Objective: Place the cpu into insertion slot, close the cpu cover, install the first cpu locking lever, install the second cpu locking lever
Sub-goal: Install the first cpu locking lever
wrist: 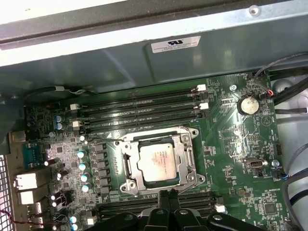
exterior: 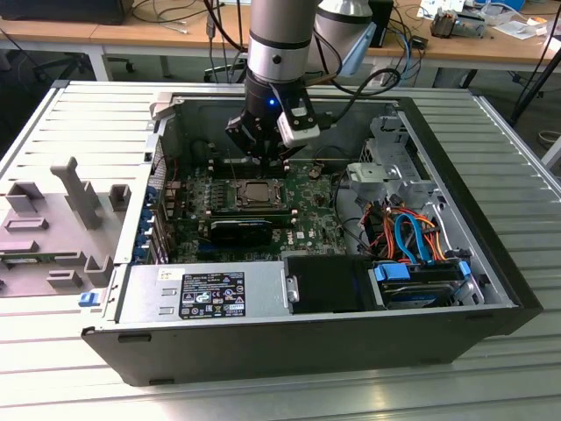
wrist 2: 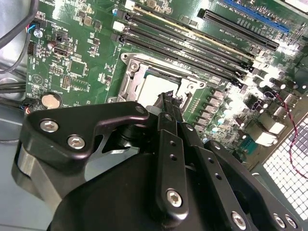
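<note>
flat silver-grey square cpu [wrist: 158, 161] seated in the dark, silver-rimmed insertion slot [wrist: 185, 155] under the thin silvery cpu cover [wrist: 128, 163]; black gripper [wrist: 169, 193] above, tips pressed together, empty. chip likely light, stiff, fragile: grip its edges.

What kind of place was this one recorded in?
Probably a robotics lab or workshop. An open PC case sits on a slatted metal table under a robot arm, grey fixture blocks lie beside the case, and wooden desks stand behind.
</note>
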Controlling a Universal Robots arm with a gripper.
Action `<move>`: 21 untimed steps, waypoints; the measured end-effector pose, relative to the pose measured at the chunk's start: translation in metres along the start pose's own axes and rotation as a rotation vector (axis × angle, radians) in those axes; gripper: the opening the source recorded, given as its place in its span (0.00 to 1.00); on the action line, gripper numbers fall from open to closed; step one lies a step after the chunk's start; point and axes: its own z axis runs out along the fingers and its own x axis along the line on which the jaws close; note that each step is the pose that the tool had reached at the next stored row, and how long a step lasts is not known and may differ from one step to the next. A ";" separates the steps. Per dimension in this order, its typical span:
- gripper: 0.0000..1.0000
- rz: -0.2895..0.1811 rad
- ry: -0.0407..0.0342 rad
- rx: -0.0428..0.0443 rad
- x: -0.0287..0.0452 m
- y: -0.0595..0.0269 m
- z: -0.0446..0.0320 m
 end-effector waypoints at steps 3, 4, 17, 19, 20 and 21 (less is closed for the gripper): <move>0.11 -0.006 -0.0002 0.0003 0.0000 0.0000 0.0000; 0.11 -0.008 -0.0002 0.0005 0.0000 0.0000 0.0000; 0.11 -0.043 -0.0010 0.0023 0.0000 0.0000 0.0000; 0.11 -0.048 -0.0010 0.0026 0.0000 0.0000 0.0000; 0.11 -0.052 -0.0012 0.0028 0.0000 0.0000 0.0000; 0.11 -0.053 -0.0012 0.0028 0.0000 0.0000 0.0000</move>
